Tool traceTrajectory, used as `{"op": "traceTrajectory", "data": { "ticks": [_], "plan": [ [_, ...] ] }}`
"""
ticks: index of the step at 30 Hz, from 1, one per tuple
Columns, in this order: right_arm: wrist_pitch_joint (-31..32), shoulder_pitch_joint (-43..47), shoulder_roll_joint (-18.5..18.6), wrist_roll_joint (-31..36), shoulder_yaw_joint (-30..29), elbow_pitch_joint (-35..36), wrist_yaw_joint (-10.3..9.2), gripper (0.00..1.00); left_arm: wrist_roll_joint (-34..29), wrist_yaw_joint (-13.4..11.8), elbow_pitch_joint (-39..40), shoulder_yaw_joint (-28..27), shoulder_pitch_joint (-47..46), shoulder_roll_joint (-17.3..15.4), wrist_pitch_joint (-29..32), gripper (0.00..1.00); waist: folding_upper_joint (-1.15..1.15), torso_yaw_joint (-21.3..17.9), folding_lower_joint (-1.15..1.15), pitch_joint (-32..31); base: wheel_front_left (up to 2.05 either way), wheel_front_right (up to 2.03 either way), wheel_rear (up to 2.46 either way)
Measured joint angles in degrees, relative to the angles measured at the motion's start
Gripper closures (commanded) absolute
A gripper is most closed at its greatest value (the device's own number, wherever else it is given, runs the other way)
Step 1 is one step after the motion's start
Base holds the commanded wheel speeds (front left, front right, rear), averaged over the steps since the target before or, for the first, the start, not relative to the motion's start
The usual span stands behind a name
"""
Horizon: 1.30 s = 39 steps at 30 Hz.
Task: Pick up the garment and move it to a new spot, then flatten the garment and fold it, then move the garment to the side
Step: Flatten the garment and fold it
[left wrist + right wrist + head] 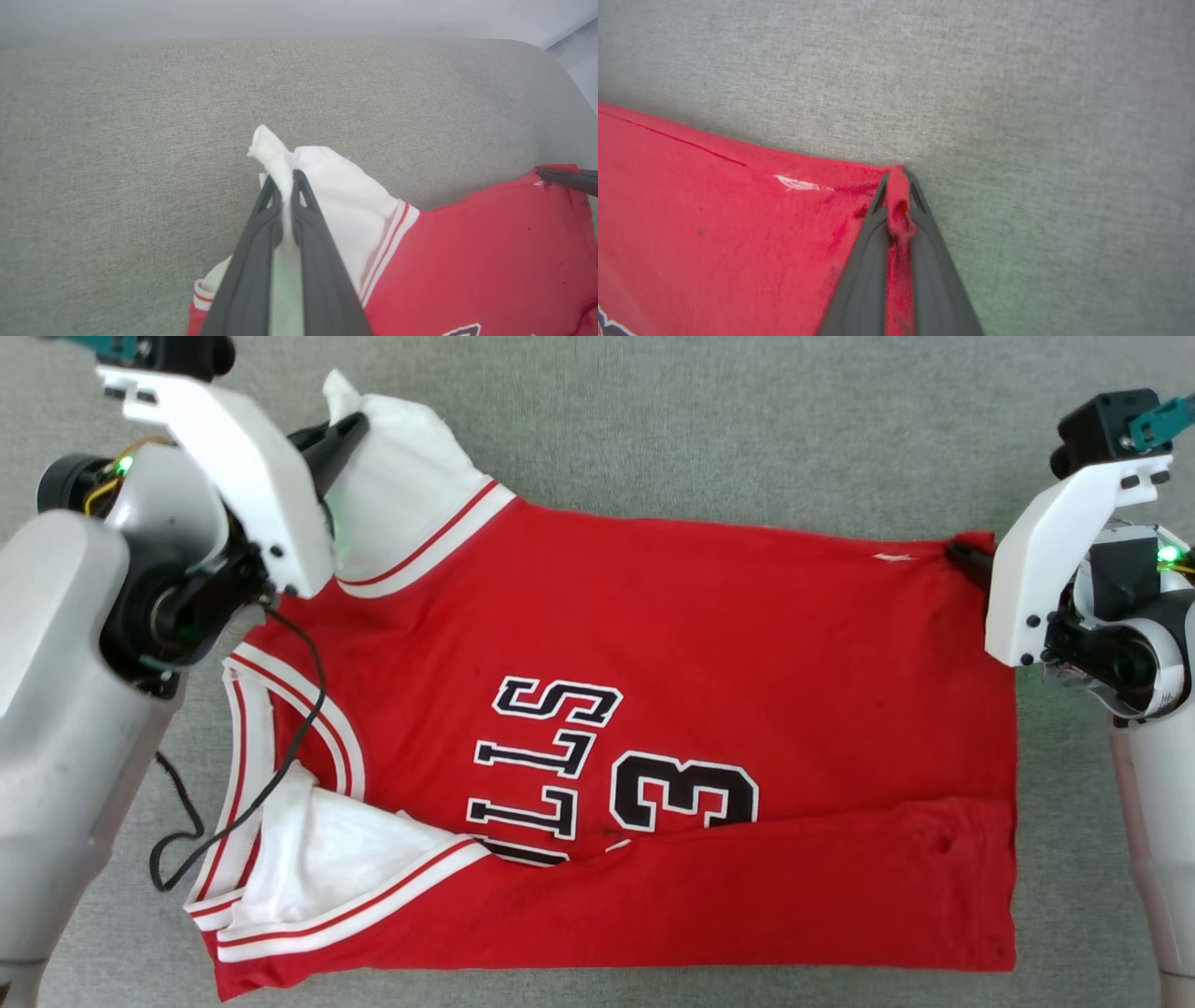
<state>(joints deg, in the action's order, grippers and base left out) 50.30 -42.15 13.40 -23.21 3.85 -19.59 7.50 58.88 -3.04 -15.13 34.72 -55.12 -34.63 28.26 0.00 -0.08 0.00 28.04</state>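
Observation:
The garment [653, 709], a red jersey with a white inner side, striped trim and black lettering, lies spread on the grey fabric surface with its near edge folded over. My left gripper [350, 429] is shut on the far armhole, whose white cloth pokes out between the dark fingers [303, 219]. At the garment's far right hem corner [896, 186], my right gripper [962, 555] is shut, red cloth pinched between its fingers [864, 270]. In the left wrist view the right gripper's fingers [567, 178] show at the red corner.
A grey woven surface [700, 420] stretches beyond the garment, rounding off at its far right edge [556, 79]. A black cable [280, 756] hangs from my left arm and drapes over the collar area.

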Motion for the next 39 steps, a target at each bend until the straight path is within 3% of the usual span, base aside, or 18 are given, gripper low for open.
{"op": "traceTrajectory", "data": {
  "ticks": [7,14,21,23,24,25,26,31,35,39],
  "plan": [
    [-4.5,5.3,1.4,-0.2,0.8,7.9,0.01,1.00,1.9,-1.6,3.9,-3.8,9.4,-2.0,-7.7,1.00,0.00,-0.3,0.00,-4.4,0.00,0.00,0.00],
    [-7.5,16.7,1.8,-1.1,-0.8,13.2,0.03,1.00,5.5,-4.8,9.9,-7.4,26.3,-3.6,-16.2,1.00,0.00,0.4,0.00,-10.0,0.00,0.00,0.00],
    [-12.2,26.8,0.4,-3.3,-1.3,12.8,0.03,1.00,10.9,-7.1,9.3,-7.3,43.7,-0.2,-20.4,1.00,0.00,1.4,-0.01,-14.6,0.00,0.00,0.00],
    [-13.8,29.0,0.0,-3.6,-1.6,11.6,0.03,0.87,12.6,-6.7,8.0,-7.2,46.6,1.7,-21.3,1.00,0.00,1.5,-0.01,-15.4,0.00,0.00,0.00],
    [-14.6,29.9,-0.1,-3.7,-1.8,10.8,0.03,0.00,12.9,-6.5,7.2,-7.0,47.2,2.6,-21.9,0.69,0.00,1.5,-0.01,-15.7,0.00,0.00,0.00],
    [-15.2,30.8,-0.3,-4.4,-1.9,9.9,0.02,0.00,13.2,-5.9,6.4,-6.5,47.6,3.4,-21.9,0.22,0.00,1.6,-0.01,-15.9,0.00,0.00,0.00],
    [-15.9,31.7,-0.7,-5.1,-2.0,9.1,0.01,0.00,13.8,-5.3,5.4,-6.2,47.9,4.4,-21.9,0.00,0.00,1.6,-0.01,-16.1,0.00,0.00,0.00],
    [-21.1,34.7,-1.1,-5.6,-1.4,7.6,0.01,0.00,12.7,-3.4,0.7,-6.3,47.6,7.3,-26.9,0.00,0.00,1.4,-0.02,-17.3,0.00,0.00,0.00],
    [-23.7,38.0,-0.7,-6.2,-0.8,10.3,0.00,0.00,9.5,-2.6,-0.4,-6.4,47.6,7.6,-32.0,0.00,0.00,1.0,-0.01,-18.8,0.00,0.00,0.00],
    [-24.3,39.6,0.1,-6.4,-2.0,14.9,0.01,0.00,5.1,-3.5,1.4,-6.3,46.8,7.2,-37.1,0.00,0.00,0.4,-0.01,-20.7,0.00,0.00,0.00]
  ]
}}
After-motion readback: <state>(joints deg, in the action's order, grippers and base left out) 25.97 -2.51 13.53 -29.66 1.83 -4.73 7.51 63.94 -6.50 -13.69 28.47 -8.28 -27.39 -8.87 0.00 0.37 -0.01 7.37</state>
